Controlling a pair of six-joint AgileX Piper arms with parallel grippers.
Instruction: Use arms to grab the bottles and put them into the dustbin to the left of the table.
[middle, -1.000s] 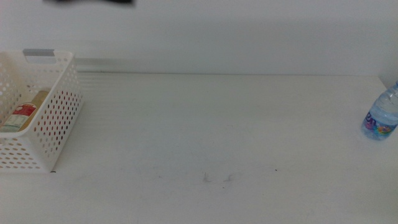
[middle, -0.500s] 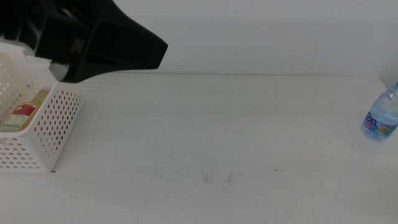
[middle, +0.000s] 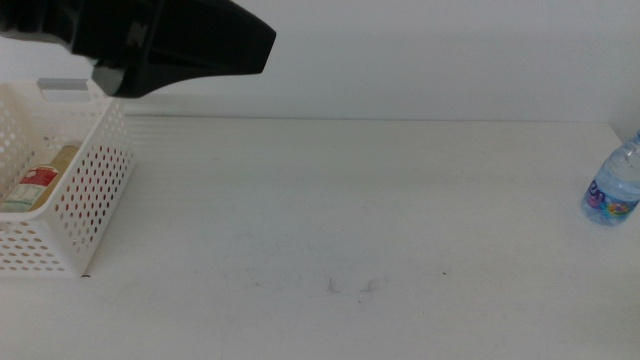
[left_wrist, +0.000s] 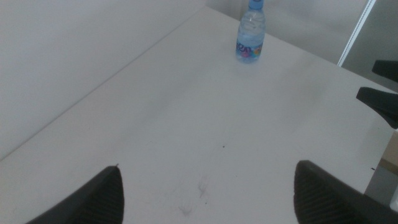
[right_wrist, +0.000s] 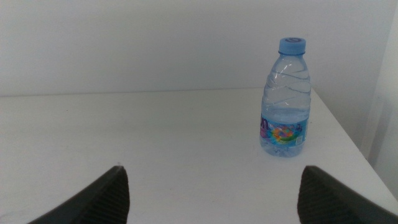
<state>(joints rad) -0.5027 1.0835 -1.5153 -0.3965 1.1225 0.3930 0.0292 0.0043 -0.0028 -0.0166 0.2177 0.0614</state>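
Left tool (left_wrist: 205, 186) spread, empty, above the dustbin (middle: 85, 200); juice bottle (middle: 40, 180) inside. Right tool (right_wrist: 211, 186) spread, facing water bottle (right_wrist: 285, 99) on table (middle: 350, 210).

left arm (middle: 165, 45): black, glossy, wedge-shaped | left hand (left_wrist: 208, 193): dark jaw tips | right hand (right_wrist: 211, 193): same

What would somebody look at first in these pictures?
Probably the big black left arm up high over the white basket at the table's left edge. Next, the little water bottle with the blue cap, standing alone at the far right edge. A yellow-juice bottle lies inside the basket.
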